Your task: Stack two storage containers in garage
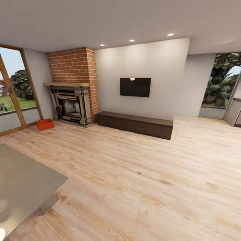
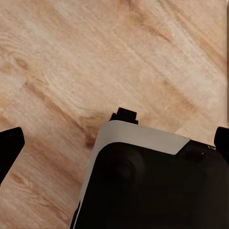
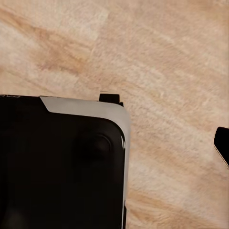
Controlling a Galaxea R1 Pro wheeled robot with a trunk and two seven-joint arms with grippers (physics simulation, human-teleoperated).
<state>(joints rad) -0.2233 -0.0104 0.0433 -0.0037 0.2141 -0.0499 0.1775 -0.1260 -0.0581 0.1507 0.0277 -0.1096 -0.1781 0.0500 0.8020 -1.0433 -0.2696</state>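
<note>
The living room's light wood floor (image 1: pixel 140 174) runs to a white wall with a brick fireplace (image 1: pixel 72 97), a dark television (image 1: pixel 135 87) and a long low bench (image 1: pixel 135 124). One orange-red storage container (image 1: pixel 45 124) sits on the floor just beside the fireplace, near the glass door (image 1: pixel 11 90). The left gripper (image 2: pixel 112 148) hangs wide open and empty over the planks above the robot's black base (image 2: pixel 152 186); the right gripper shows one fingertip (image 3: pixel 222 145), so I cannot tell its opening.

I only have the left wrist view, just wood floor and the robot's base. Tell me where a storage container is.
Observer: The head view shows one storage container on the wood floor, far ahead to the left.
Operator: Give me a landmark beside it.
Observer: It sits between the glass door and the brick fireplace.
Operator: Say what lies right of the fireplace.
Observer: A long dark bench along the wall, under a wall-mounted TV.
</note>
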